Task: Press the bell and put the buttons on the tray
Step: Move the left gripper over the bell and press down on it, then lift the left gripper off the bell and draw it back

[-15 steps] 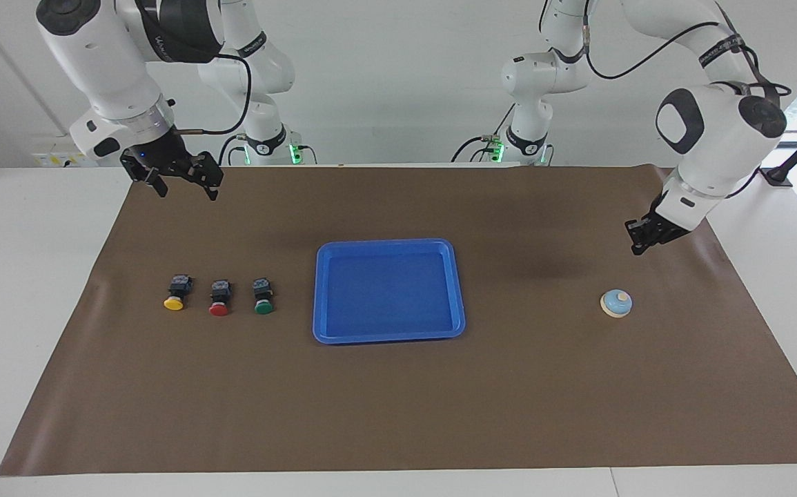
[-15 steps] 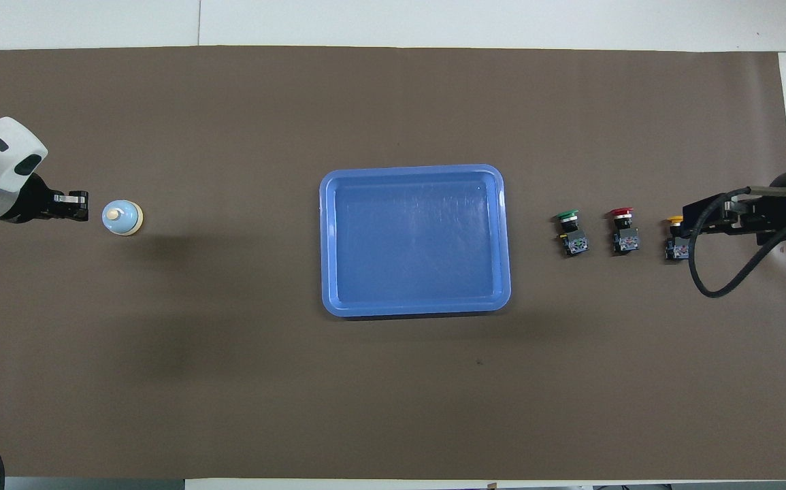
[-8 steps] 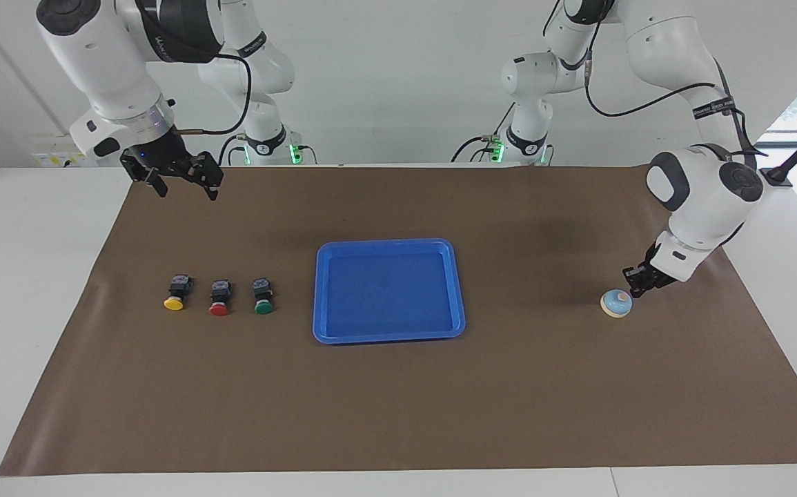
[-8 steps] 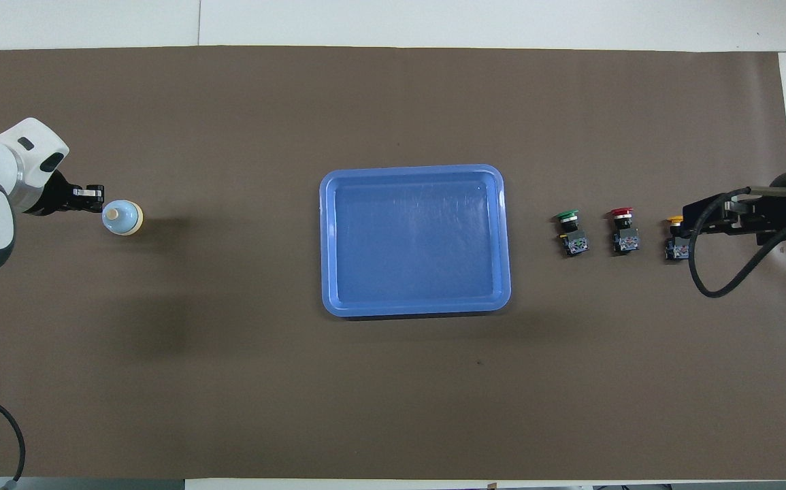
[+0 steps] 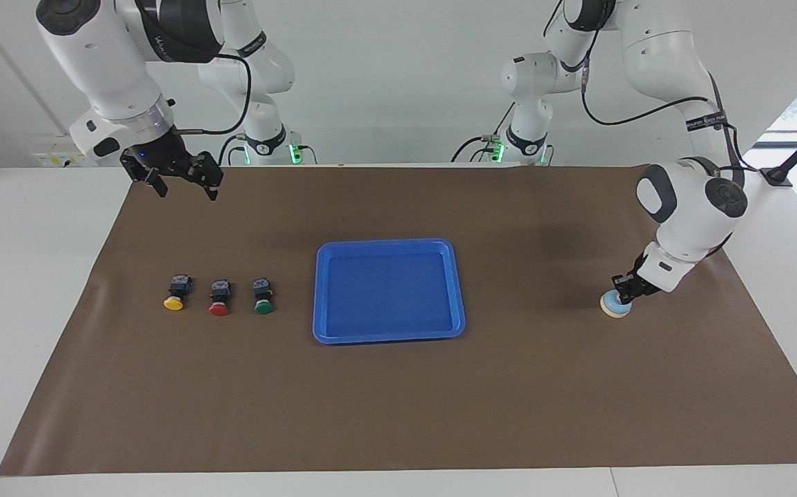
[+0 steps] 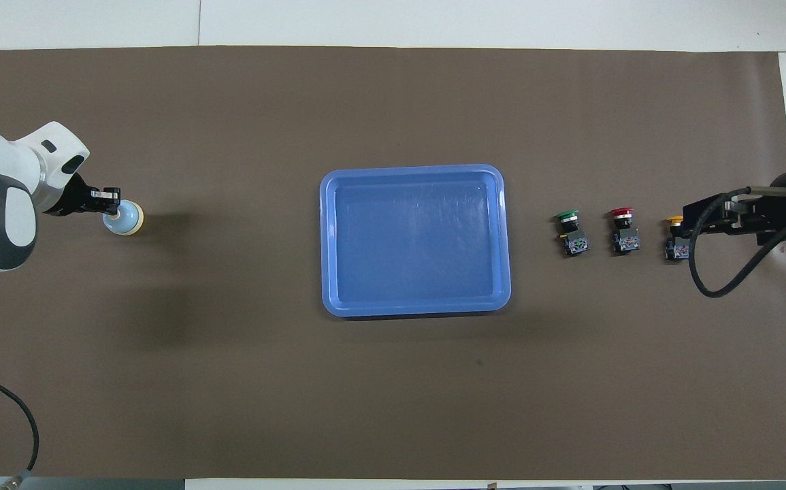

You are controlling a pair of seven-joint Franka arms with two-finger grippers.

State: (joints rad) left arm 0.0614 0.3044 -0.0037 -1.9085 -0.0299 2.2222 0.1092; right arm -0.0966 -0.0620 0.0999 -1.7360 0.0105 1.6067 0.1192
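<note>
**Left arm down on the bell**

The left gripper [image 5: 623,295] sits on top of the bell [image 5: 613,307] at the left arm's end of the table; its fingers look pinched together, a single blunt tip on the knob. A straight, short push down should ring it; pushing sideways would likely just slide the bell along the brown mat [image 5: 398,400]. The right gripper [image 5: 181,185] waits in the air with jaws spread. The yellow button [image 5: 175,293], red button [image 5: 219,299] and green button [image 5: 263,297] sit in a row beside the blue tray [image 5: 389,335], none on it.
</note>
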